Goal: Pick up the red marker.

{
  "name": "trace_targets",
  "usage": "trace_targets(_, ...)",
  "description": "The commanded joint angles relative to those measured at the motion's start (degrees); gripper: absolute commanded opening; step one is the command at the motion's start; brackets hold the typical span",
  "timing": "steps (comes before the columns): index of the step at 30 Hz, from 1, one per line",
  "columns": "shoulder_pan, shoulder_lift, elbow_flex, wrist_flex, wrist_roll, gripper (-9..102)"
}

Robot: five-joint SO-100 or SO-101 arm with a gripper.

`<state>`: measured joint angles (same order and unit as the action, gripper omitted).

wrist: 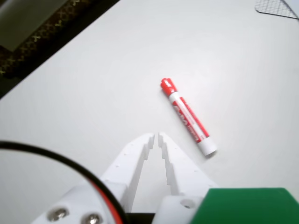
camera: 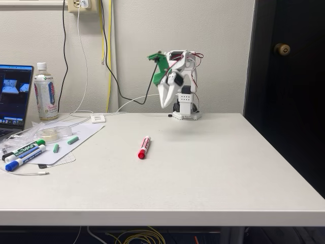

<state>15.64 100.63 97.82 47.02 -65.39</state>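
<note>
My gripper (wrist: 156, 136): raised above the table, fingers drawn together with only a thin slit between the tips, grasping nothing; in the fixed view my gripper (camera: 165, 104) hangs pointing down at the far side of the table, close to my base.
My fingers (wrist: 134, 156): white, toothed along the inner edges, empty.
Red marker (camera: 144, 147): lying flat on the white table (camera: 203, 168), well apart from me, near the middle, its red cap toward the front edge.
Red marker in the wrist view (wrist: 188, 116): just beyond my fingertips and to their right, slanted, cap at the far end, white barrel end nearest my right finger; not touching me.
Other markers (camera: 23, 154): a green-capped one and blue-capped ones at the left edge of the fixed view, on a sheet of paper (camera: 76, 140).
Bottle (camera: 45, 92): upright at the back left, beside a laptop (camera: 14, 96).
Small green bits (camera: 73, 140): on the paper, perhaps caps; too small to tell.
</note>
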Motion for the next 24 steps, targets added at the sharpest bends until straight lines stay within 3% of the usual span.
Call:
trace_targets(1, 0.97, -2.11, -3.25, -2.90, -5.71, 0)
trace_targets(7, 2.55, -7.47, -4.83, -5.71, -9.93, 0)
trace_targets(11, 3.52, -13.80, -12.66, -1.14, -11.16, 2)
trace_targets(18, 4.66, -16.79, -13.80, -3.43, -14.24, 10)
trace_targets(24, 5.36, -21.36, -21.62, -0.18, -19.95, 20)
